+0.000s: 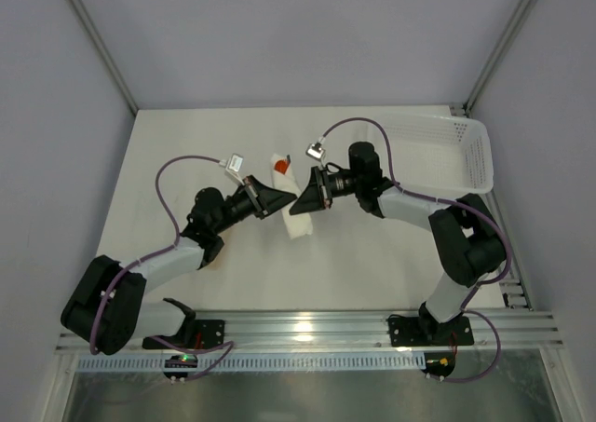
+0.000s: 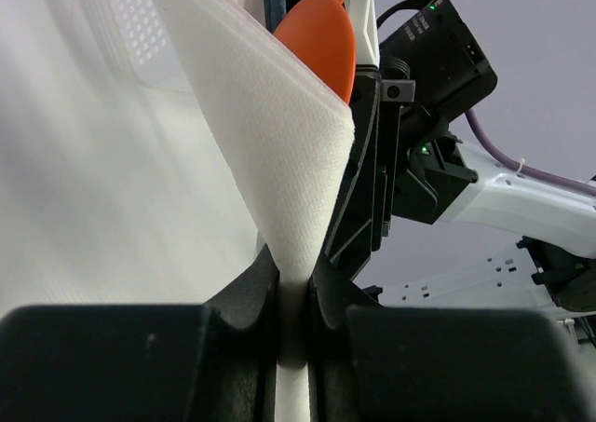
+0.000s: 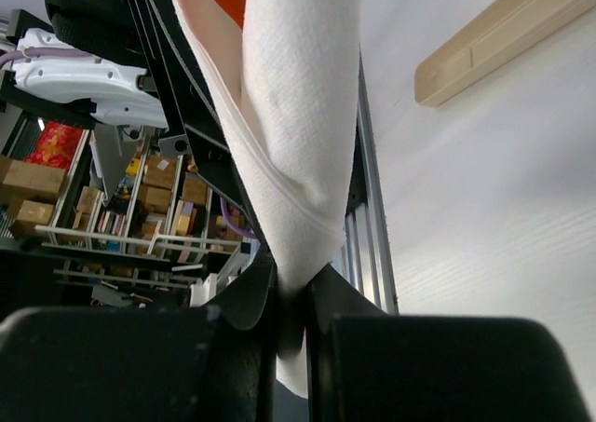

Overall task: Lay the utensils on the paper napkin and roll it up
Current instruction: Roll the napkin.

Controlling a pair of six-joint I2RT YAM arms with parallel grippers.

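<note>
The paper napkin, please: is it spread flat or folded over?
Folded: the paper napkin curls around the orange spoon, edges brought together.

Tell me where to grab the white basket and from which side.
Take the white basket by the rim of its thin near wall, coming down from above with one finger inside and one outside. It sits open side up, and its body looks too wide to span.
</note>
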